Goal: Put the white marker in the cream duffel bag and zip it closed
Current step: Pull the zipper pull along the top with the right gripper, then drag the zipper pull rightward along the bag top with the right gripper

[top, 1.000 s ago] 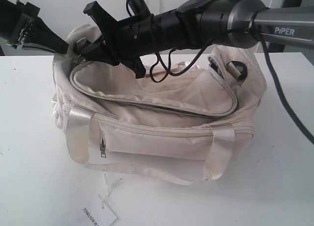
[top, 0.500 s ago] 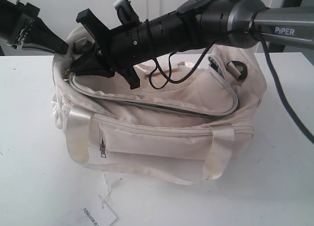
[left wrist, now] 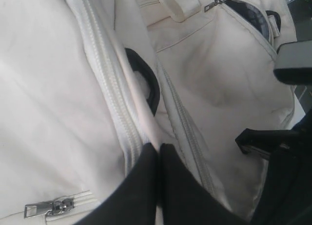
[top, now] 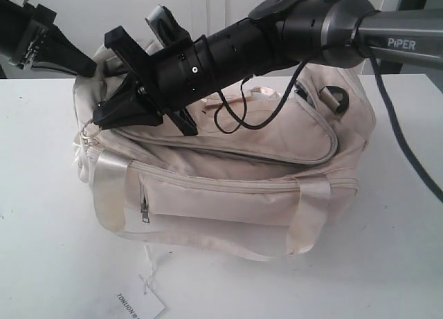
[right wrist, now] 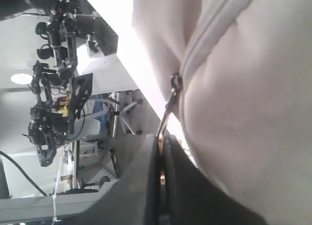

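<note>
Nearest lies a paper tag (top: 140, 304) on the white table (top: 387, 263). Behind it the cream duffel bag (top: 235, 194) sits on the table, and the near run of its curved top zipper (top: 277, 156) looks open. At the bag's left end the right gripper (top: 97, 120), reaching across, is clenched on the gold ring pull (right wrist: 169, 108). Farther back, the left gripper (left wrist: 157, 154) pinches the bag's fabric edge. The white marker is out of sight.

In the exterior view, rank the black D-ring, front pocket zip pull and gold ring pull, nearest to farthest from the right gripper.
1. Gold ring pull: pinched in the right gripper, at the left end.
2. Front pocket zip pull: lower, on the front.
3. Black D-ring: far right end.
</note>
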Tool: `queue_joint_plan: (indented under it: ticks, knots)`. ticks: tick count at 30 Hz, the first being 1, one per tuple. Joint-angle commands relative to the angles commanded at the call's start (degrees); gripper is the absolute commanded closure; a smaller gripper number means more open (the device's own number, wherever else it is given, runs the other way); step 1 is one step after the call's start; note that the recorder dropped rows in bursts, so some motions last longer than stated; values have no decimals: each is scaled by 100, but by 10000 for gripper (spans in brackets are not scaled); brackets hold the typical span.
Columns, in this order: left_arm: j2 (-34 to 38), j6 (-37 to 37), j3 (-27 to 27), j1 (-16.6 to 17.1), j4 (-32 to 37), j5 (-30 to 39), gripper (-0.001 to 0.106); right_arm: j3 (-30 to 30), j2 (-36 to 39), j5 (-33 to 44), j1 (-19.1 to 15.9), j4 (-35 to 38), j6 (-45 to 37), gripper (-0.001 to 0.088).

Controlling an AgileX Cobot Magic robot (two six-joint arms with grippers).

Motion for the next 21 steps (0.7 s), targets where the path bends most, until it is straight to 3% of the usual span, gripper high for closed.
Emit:
queue_joint_plan:
  ticks: [5,12,21]
  knots:
    - [0,0,0,0,106,-82,1053,0,0,199,0,-332,-17,868]
    - [0,0,0,0,826,-217,1053,0,-10,199,0,-543,-124,868]
    - [213,-49,92,0,909,-99,1053,0,-110,199,0,-1561,-124,868]
